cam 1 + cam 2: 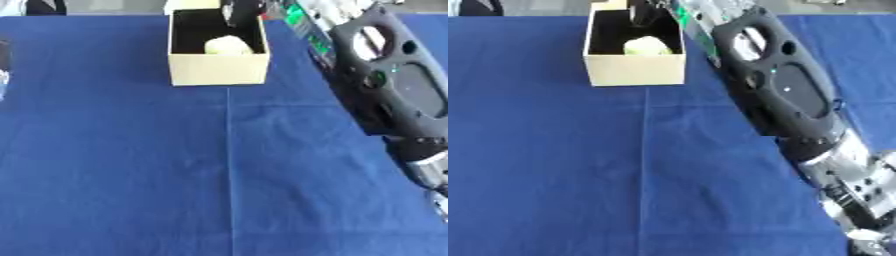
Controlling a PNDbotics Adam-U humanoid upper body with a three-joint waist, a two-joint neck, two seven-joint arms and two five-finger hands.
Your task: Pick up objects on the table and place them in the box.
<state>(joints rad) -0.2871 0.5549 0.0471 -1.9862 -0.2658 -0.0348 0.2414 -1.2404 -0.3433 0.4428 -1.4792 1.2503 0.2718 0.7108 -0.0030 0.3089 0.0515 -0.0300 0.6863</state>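
Nearest the camera, the robot's right arm [785,95] (black shell, silver wrist joints) stretches from the lower right across the blue cloth [131,175] to the cream box [217,67] at the far edge. Its right hand [241,12] hangs over the box's open top; whether the fingers are spread or curled cannot be told. Inside the box lies a pale rounded lump [229,46].

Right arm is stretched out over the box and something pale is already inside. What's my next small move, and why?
Probably lift the right hand straight up out of the box and draw it back. The pale object already lies inside, apart from the hand, and the blue cloth shows nothing else near to pick. Whether the fingers are open is unclear.
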